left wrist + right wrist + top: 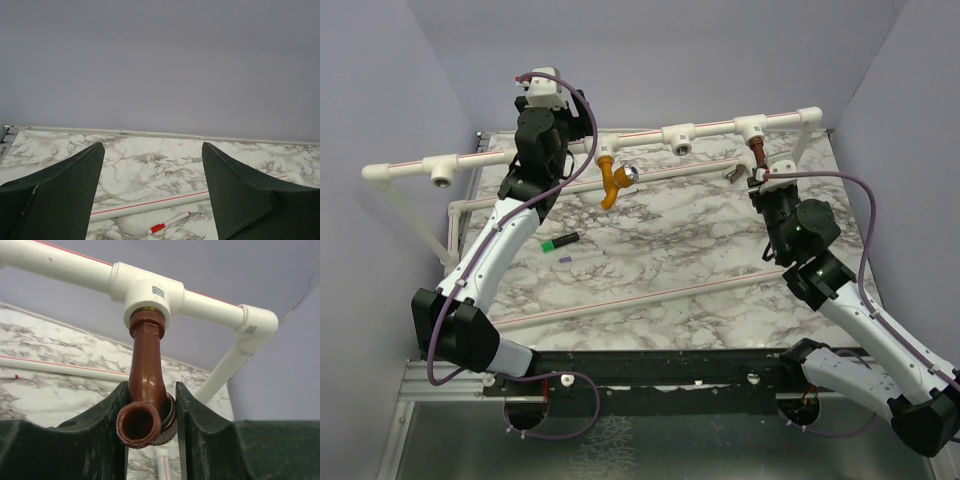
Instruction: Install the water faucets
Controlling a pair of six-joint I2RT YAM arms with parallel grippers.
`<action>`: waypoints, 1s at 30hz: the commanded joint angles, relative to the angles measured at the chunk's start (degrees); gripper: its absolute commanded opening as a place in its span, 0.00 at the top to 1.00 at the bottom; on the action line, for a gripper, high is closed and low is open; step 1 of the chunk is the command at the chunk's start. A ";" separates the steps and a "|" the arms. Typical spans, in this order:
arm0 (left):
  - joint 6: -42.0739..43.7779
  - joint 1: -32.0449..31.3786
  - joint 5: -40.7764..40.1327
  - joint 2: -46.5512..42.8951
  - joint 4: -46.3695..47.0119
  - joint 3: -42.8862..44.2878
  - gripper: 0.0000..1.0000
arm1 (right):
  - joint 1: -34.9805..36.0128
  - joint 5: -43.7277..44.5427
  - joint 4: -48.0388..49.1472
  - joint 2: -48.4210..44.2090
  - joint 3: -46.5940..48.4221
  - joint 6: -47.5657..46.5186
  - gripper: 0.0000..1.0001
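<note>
The orange-yellow faucet (612, 178) with its silver knob hangs from a T-fitting of the white pipe frame (620, 138) at centre back. The dark reddish-brown faucet (757, 155) hangs from the right T-fitting (146, 292). My right gripper (761, 180) is shut on the brown faucet (146, 385), one finger on each side of its lower end. My left gripper (535, 108) is open and empty, raised above the frame's left part, to the left of the orange faucet; its fingers (60, 195) frame the marble table and back wall.
A green marker pen (560, 241) lies on the marble table (660, 260). A red-capped white pen (169, 222) and a loose white pipe (150, 207) lie near the back. Another long pipe (650, 295) lies across the front. Purple walls close in three sides.
</note>
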 commanded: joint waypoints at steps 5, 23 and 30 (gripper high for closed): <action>0.91 -1.28 5.52 4.37 -14.88 -4.27 0.20 | -0.05 5.78 -0.18 -0.35 3.52 29.76 0.99; 0.62 -1.37 6.15 4.20 -14.88 -4.19 0.19 | -0.05 10.88 -8.98 -4.07 6.37 73.28 0.99; 0.58 -1.38 6.15 4.24 -14.89 -4.18 0.19 | -0.05 10.54 -9.57 -4.60 5.62 92.29 0.99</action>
